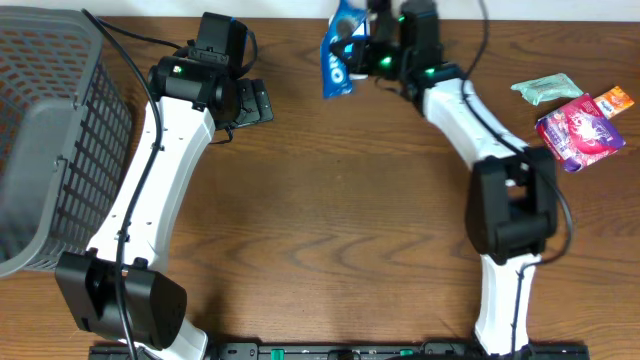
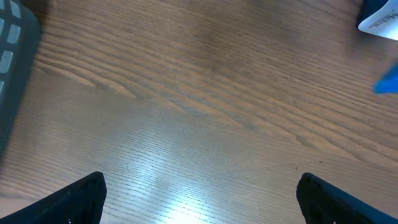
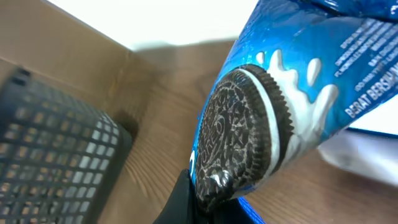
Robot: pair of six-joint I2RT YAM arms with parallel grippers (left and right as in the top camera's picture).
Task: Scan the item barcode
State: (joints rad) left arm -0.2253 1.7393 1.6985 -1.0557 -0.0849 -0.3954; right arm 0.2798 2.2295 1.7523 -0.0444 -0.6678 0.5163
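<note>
Nearest the arm bases, the bench is bare wood. This wide stretch on the near side of the cookie packet leaves either arm room to swing. Farther out and well to the right of the packet lie three loose snacks, all clear of the arms: a pink packet, a green packet and a small orange packet. Well to the left of the packet stands the basket, whose mesh wall is the one tall obstacle on that side.

Between basket and packet, slightly nearer than the packet, the left tool hovers. Its jaws are spread wide with nothing between them, only wood below.

Farthest out, at the far edge of the bench, the right tool is clamped shut on the cookie packet, gripping it from the packet's right side. The packet looks lifted off the wood. Its long axis runs roughly near to far, and the cookie picture faces the right wrist camera. No barcode shows on that face and a scanner is partly in view, so the next move probably calls for turning the packet. The right arm has it, and the left tool is close by on its left. The far edge behind the packet leaves little room that way, so the free room is on its near side.
</note>
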